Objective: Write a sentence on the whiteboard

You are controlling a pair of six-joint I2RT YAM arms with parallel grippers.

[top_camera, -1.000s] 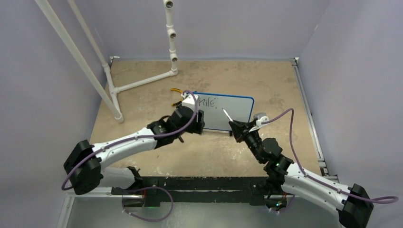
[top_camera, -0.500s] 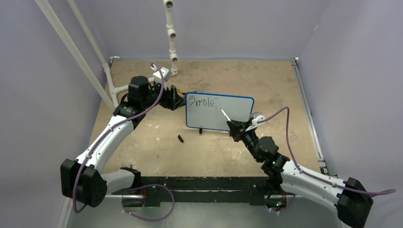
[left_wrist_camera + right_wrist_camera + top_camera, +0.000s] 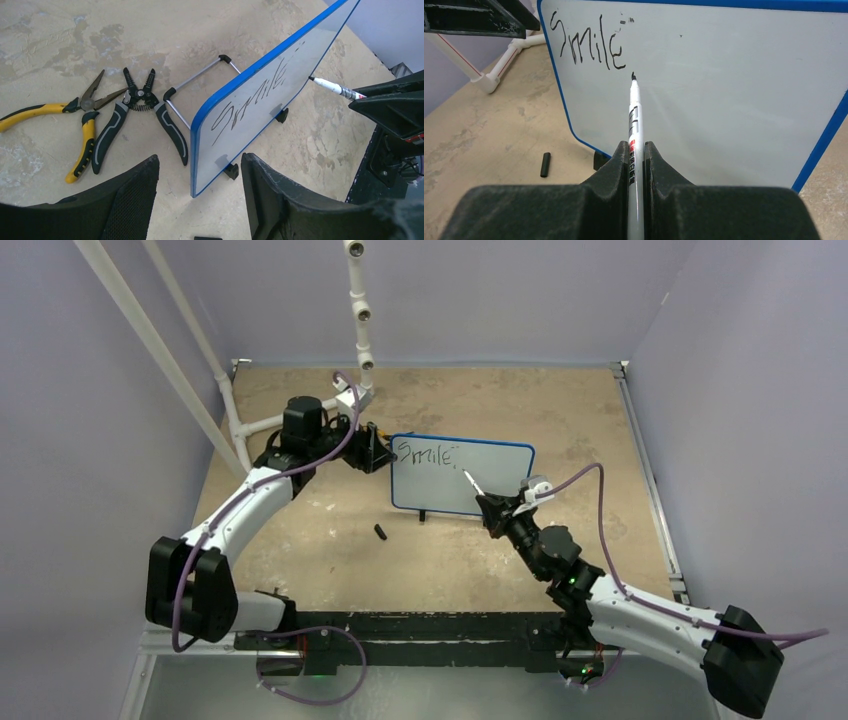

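Note:
The whiteboard (image 3: 490, 480) stands upright on the table in its blue frame (image 3: 220, 97). The sentence (image 3: 425, 454) on it reads "Smile" in black at the upper left (image 3: 584, 47). My right gripper (image 3: 636, 150) is shut on a white marker (image 3: 634, 120). The marker's black tip sits just under the last letter, very close to the board; I cannot tell whether it touches. My left gripper (image 3: 200, 165) is open at the board's left end. Its fingers (image 3: 135, 195) stand either side of the upper left corner, apart from it.
Behind the board lie yellow pliers (image 3: 75, 120) and black wire strippers (image 3: 140, 115), beside the board's wire stand (image 3: 195, 80). A black marker cap (image 3: 380, 532) lies in front of the board. A white pipe frame (image 3: 300, 412) stands at the back left.
My left arm has swung from in front of the board's left part to the back left, at its left end. The whole word now shows. The right arm has barely moved.

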